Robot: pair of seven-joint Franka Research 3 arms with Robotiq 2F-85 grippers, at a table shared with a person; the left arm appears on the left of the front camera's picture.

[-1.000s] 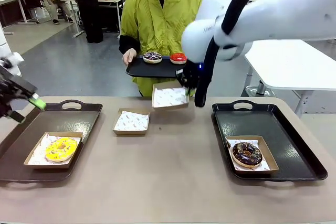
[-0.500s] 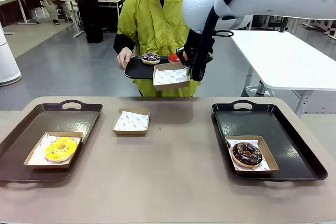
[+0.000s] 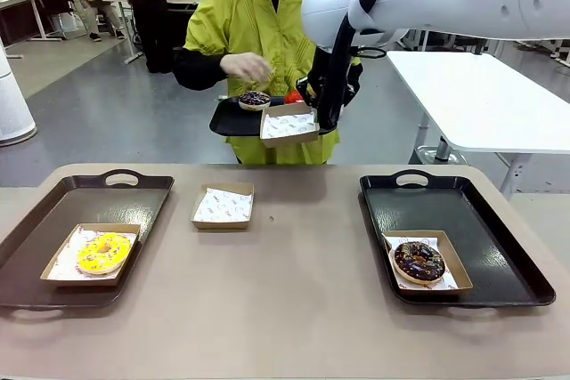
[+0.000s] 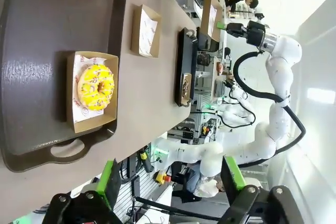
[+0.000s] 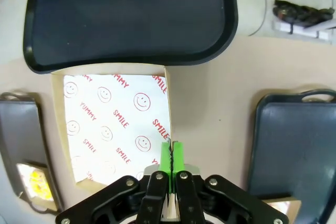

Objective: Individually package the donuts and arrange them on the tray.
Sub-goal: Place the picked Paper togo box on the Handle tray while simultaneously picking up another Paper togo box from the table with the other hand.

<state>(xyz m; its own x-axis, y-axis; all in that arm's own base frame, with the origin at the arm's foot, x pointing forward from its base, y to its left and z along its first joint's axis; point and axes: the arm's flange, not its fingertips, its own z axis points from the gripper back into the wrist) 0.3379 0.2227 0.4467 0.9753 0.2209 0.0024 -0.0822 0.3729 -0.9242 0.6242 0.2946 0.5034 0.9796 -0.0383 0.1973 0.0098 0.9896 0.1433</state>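
Up goes the cardboard box (image 3: 288,125)! A second ago it hung low over the table's far edge, and now my right pincer (image 3: 313,120) has it raised against the near rim of the black tray (image 3: 230,118) that the person holds. The person's hand (image 3: 248,66) has left that tray's rim and hovers above it, beyond my grip.

From the wrist, my right pincer (image 5: 169,148) is pinched narrow on the box's side wall, green pads (image 5: 165,156) pressed together over the cardboard. The smiley-printed paper spreads out to one side of the fingers, bare. Just past the box's far wall lies the black tray.

Beyond my right pincer sit the purplish donut (image 3: 255,98) and the red donut (image 3: 293,96), side by side on that tray, the red one nearest my fingers.

My left pincer (image 4: 169,169) stands wide with nothing between its pads. Well beyond its fingertips the yellow donut (image 4: 95,87) lies in its own box on the dark tray (image 4: 31,35). The chocolate donut (image 3: 419,260) sits boxed on the other tray (image 3: 485,220), well below my right pincer. A spare box (image 3: 223,206) waits on the table between the two trays.
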